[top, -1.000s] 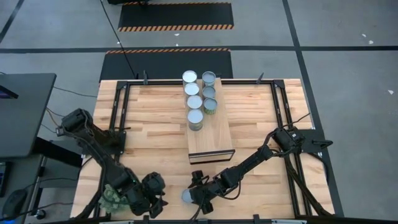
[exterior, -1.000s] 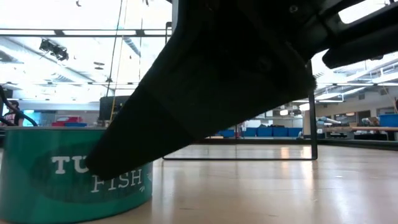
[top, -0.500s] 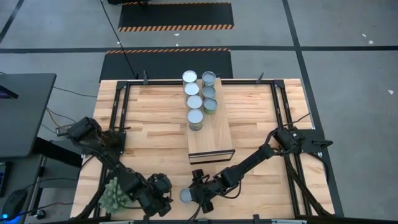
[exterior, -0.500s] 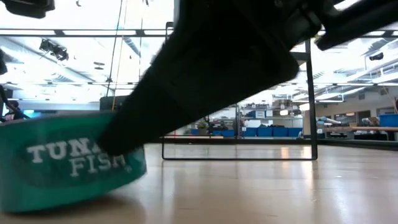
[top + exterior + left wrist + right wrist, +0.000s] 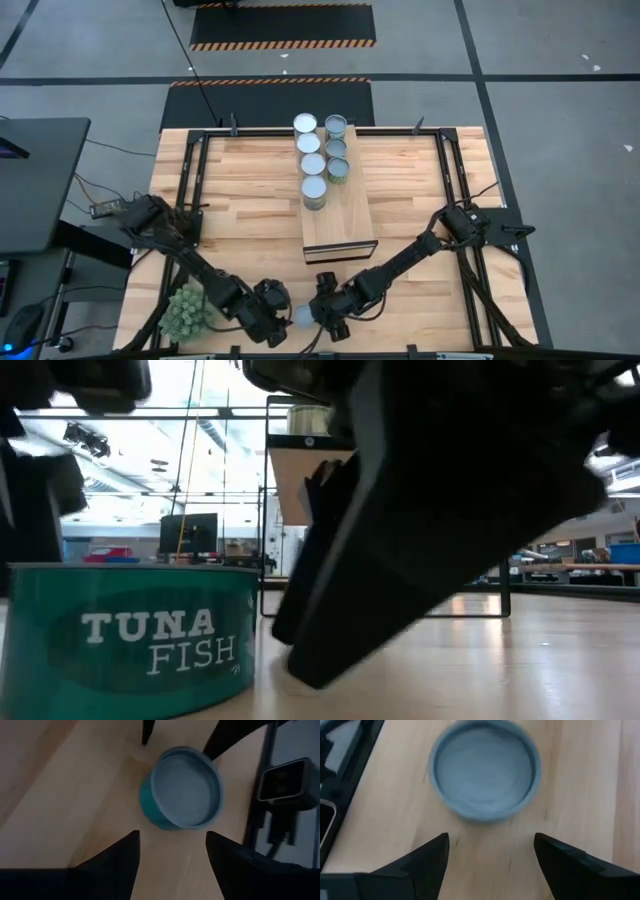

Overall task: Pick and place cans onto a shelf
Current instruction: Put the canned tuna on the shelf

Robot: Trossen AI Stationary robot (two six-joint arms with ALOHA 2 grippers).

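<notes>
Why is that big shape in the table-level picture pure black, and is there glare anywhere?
Low view: bright room lights behind leave the arm a silhouette, while the tabletop shows a pale sheen; the can label stays readable. High view: even light, no glare.

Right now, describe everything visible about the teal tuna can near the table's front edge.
The short round teal-sided metal can with a dull blue-grey ridged lid stands upright on the light-wood tabletop, white "TUNA FISH" lettering on its label. It sits between the left end effector and right end effector, both open and pointed at it; neither visibly grips it.
</notes>
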